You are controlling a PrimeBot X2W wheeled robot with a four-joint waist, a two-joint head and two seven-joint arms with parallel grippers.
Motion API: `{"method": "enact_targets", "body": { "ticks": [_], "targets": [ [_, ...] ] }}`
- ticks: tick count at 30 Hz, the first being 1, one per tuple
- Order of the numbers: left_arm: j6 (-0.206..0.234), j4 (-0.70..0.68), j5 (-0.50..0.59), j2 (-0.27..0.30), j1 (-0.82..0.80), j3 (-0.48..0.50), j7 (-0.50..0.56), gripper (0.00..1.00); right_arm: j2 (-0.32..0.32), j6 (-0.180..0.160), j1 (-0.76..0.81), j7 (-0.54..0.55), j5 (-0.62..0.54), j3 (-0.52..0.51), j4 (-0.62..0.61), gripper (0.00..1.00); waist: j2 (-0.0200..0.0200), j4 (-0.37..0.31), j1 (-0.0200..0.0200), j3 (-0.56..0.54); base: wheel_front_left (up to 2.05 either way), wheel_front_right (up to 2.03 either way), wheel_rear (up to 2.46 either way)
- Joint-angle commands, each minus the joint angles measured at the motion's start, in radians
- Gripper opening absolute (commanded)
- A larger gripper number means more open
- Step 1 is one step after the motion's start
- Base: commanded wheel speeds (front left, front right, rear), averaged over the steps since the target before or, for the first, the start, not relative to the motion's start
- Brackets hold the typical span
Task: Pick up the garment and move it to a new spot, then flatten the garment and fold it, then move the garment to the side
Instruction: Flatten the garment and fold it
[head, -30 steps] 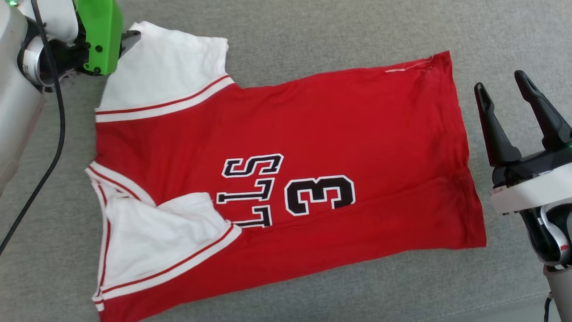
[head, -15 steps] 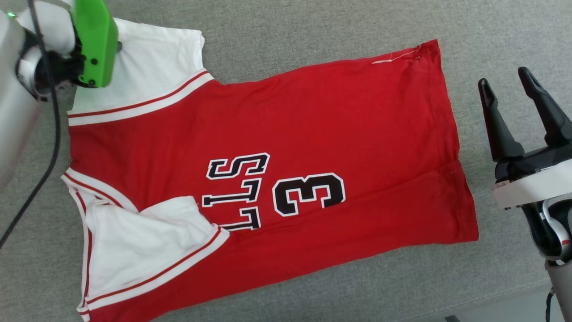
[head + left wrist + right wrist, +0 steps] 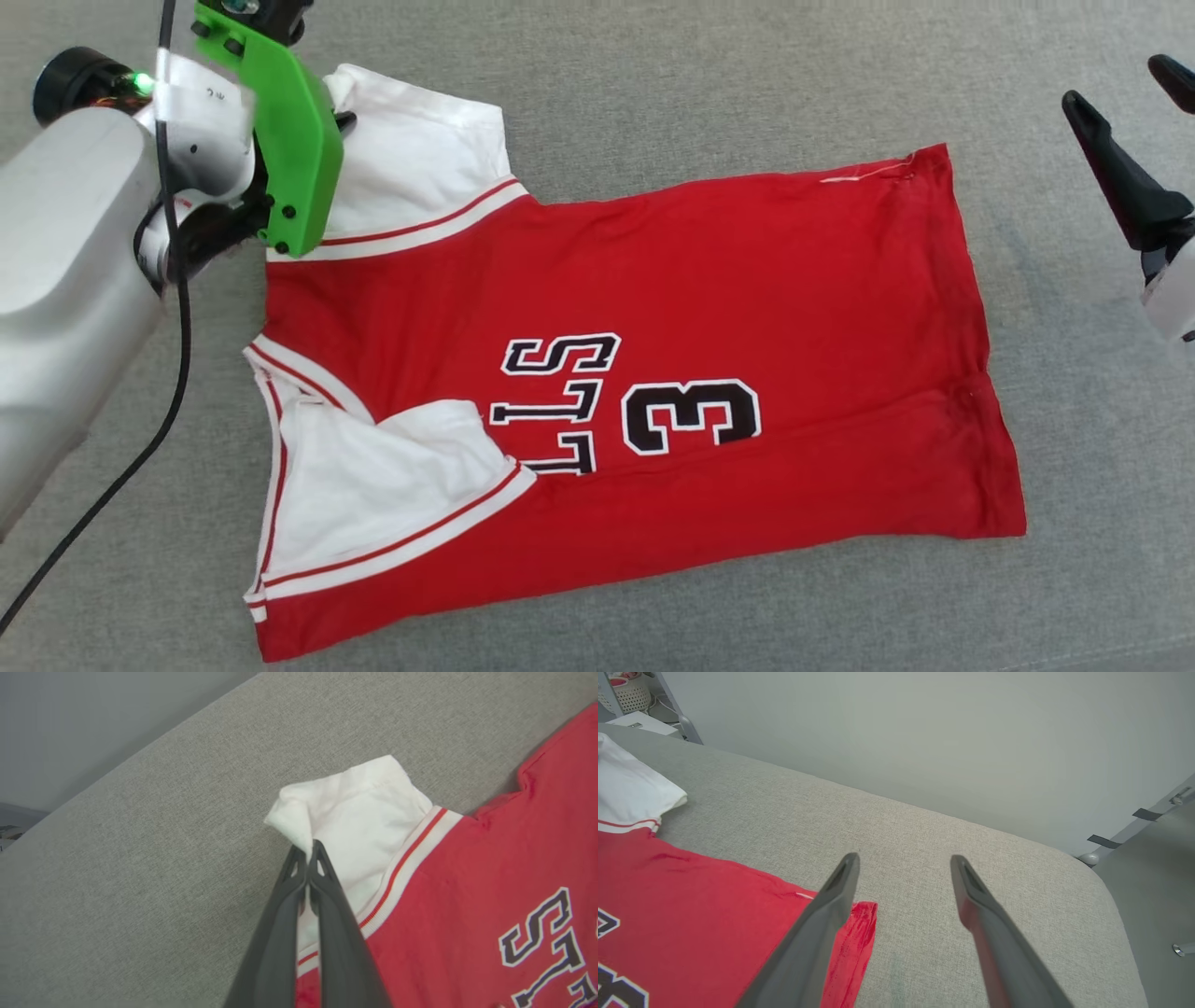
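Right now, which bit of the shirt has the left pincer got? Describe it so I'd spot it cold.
On the grey cushion lies a red shirt, collar toward the robot's left. The left pincer is shut on the outer corner of its far white sleeve, bunching it into a small peak. The near white sleeve lies folded onto the chest beside the letters, untouched.

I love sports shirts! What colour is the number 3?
The number 3 is black, outlined white; clearest in head view.
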Motion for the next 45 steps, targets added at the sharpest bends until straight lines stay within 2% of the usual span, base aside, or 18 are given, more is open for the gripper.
{"method": "enact_targets", "body": {
  "ticks": [1, 9, 12, 16, 22, 25, 31, 32, 33, 40, 45],
  "targets": [
    [-0.003, -0.02, -0.009, 0.009, 0.027, -0.002, -0.024, 0.0, -0.026, -0.001, -0.043, 0.06, 0.037, 0.03, 0.019, 1.0, 0.0, 0.054, 0.0, -0.052, 0.0, 0.0, 0.0],
    [0.009, -0.149, 0.021, 0.019, 0.061, -0.016, -0.088, 0.0, -0.117, -0.001, -0.168, 0.424, 0.216, 0.202, 0.158, 1.0, 0.0, 0.114, 0.0, -0.051, 0.0, 0.0, 0.0],
    [0.024, -0.194, 0.034, 0.02, 0.062, -0.017, -0.097, 0.0, -0.117, -0.001, -0.21, 0.486, 0.237, 0.242, 0.211, 1.0, 0.0, 0.133, 0.0, -0.029, 0.0, 0.0, 0.0],
    [0.041, -0.244, 0.05, 0.019, 0.056, -0.017, -0.106, 0.0, -0.093, -0.001, -0.265, 0.504, 0.24, 0.277, 0.288, 1.0, 0.0, 0.153, 0.0, 0.008, 0.0, 0.0, 0.0],
    [0.054, -0.282, 0.065, 0.022, 0.039, -0.011, -0.115, 0.0, -0.044, -0.001, -0.331, 0.472, 0.221, 0.327, 0.42, 1.0, 0.0, 0.168, 0.0, 0.058, 0.0, 0.0, 0.0],
    [0.055, -0.286, 0.069, 0.021, 0.033, -0.009, -0.12, 0.0, -0.031, -0.001, -0.336, 0.468, 0.209, 0.386, 0.479, 1.0, 0.0, 0.172, 0.0, 0.072, 0.0, 0.0, 0.0],
    [0.054, -0.275, 0.064, 0.022, 0.037, -0.006, -0.136, 0.0, -0.019, -0.001, -0.311, 0.459, 0.273, 0.482, 0.513, 1.0, 0.0, 0.17, 0.0, 0.076, 0.0, 0.0, 0.0],
    [0.053, -0.271, 0.064, 0.023, 0.039, -0.006, -0.139, 0.0, -0.021, -0.001, -0.313, 0.44, 0.277, 0.489, 0.515, 0.46, 0.0, 0.168, 0.0, 0.074, 0.0, 0.0, 0.0],
    [0.051, -0.265, 0.063, 0.024, 0.041, -0.006, -0.142, 0.0, -0.022, -0.001, -0.315, 0.417, 0.283, 0.499, 0.517, 0.0, 0.0, 0.165, 0.0, 0.068, 0.0, 0.0, 0.0],
    [0.046, -0.236, 0.052, 0.032, 0.084, -0.008, -0.187, 0.0, -0.036, -0.001, -0.328, 0.176, 0.303, 0.511, 0.507, 0.0, 0.0, 0.156, 0.0, -0.011, 0.0, 0.0, 0.0],
    [0.059, -0.259, 0.041, 0.056, 0.156, -0.016, -0.222, 0.0, -0.059, -0.001, -0.286, 0.039, 0.298, 0.535, 0.482, 0.0, 0.0, 0.152, 0.0, -0.09, 0.0, 0.0, 0.0]
  ]
}}
